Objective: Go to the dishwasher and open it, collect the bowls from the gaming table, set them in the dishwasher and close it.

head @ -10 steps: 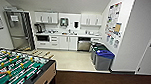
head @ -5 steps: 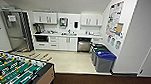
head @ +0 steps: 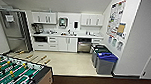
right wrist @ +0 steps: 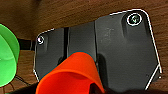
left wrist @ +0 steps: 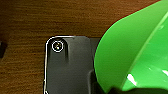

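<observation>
One lime-green round plastic bowl (left wrist: 132, 52) is seen close against the left wrist, one orange plastic bowl (right wrist: 71, 75) against the right; grip state of either gripper cannot be told.

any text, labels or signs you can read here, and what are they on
No text can be read.
Wall posters: print too blurred to read.
Paper on the steel door: too blurred.
Dishwasher: no label legible.
Blue-lidded bin: no marking legible.
Green bowl and orange bowl: plain, no print visible.
</observation>
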You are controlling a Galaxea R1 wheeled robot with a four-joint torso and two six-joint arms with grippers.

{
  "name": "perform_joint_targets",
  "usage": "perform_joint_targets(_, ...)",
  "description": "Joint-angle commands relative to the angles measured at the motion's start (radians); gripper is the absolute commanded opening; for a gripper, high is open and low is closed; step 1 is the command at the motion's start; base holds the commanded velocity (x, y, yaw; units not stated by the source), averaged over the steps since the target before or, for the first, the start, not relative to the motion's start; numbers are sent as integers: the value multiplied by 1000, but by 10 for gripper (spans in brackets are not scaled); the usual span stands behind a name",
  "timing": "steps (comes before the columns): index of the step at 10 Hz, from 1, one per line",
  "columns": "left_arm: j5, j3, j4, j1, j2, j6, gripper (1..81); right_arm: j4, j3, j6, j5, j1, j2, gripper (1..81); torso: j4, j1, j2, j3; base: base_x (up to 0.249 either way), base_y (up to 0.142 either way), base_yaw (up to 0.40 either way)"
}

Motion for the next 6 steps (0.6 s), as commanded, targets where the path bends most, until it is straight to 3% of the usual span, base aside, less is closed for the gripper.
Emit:
perform_joint_targets(1, 49, 3, -7, -58, -3, 5, 10, -11, 4, 0, -35, 52, 0, 10, 0, 0, 0, 0, 178, 0, 0)
perform_joint_targets(6, 49, 3, -7, -58, -3, 5, 10, -12, 4, 0, -35, 52, 0, 10, 0, 0, 0, 0, 178, -74, 0)
